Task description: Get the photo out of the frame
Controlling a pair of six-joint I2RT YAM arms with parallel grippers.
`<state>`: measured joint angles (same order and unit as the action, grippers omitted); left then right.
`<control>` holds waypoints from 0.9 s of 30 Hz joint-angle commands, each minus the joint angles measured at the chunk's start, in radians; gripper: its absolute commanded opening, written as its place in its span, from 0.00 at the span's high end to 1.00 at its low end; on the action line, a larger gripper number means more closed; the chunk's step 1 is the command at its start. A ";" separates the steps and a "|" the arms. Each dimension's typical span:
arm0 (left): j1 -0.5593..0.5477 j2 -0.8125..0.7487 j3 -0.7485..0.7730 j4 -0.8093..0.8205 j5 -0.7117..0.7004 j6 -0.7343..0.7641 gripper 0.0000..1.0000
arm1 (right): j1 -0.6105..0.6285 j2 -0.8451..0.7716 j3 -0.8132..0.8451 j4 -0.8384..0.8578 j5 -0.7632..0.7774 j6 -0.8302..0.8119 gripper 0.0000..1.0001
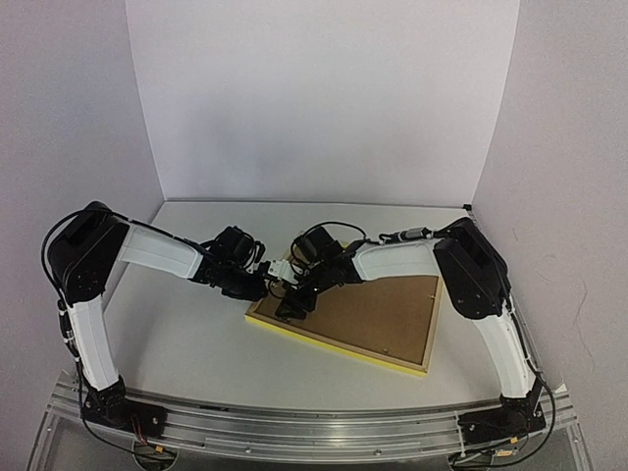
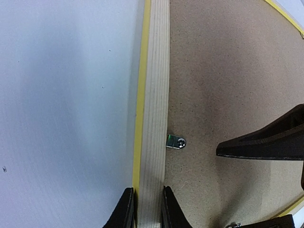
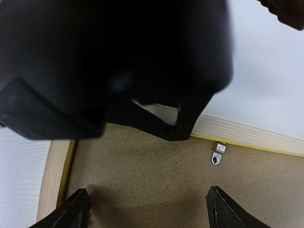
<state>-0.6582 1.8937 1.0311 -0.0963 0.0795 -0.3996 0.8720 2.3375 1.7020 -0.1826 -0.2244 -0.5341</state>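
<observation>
The yellow frame (image 1: 334, 345) lies face down on the table with its brown backing board (image 1: 378, 309) up. The photo is hidden under the board. My left gripper (image 1: 270, 285) is shut on the frame's left wooden rail (image 2: 156, 95), one finger on each side (image 2: 145, 209). My right gripper (image 1: 294, 306) is open just above the backing board (image 3: 152, 161) near that same corner, its fingertips (image 3: 228, 209) wide apart and holding nothing. The left gripper's dark body (image 3: 118, 61) fills the top of the right wrist view.
A small metal retaining clip (image 2: 176, 141) sits on the board against the rail, also seen in the right wrist view (image 3: 217, 156). The right gripper's finger (image 2: 266, 142) reaches into the left wrist view. White walls stand behind and beside the white table (image 1: 196, 334).
</observation>
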 commanded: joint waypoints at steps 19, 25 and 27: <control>-0.011 0.029 -0.054 -0.102 -0.028 -0.079 1.00 | -0.149 -0.439 -0.241 0.061 0.184 0.716 0.16; -0.011 0.032 -0.058 -0.101 -0.037 -0.098 1.00 | -0.246 -0.709 -0.607 -0.007 0.437 0.999 0.15; -0.010 0.026 -0.065 -0.102 -0.041 -0.106 1.00 | -0.280 -0.787 -0.685 -0.063 0.452 1.066 0.15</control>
<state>-0.6651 1.8903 1.0231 -0.0829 0.0488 -0.4273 0.6153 1.6540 1.1634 -0.1259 0.0918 0.2891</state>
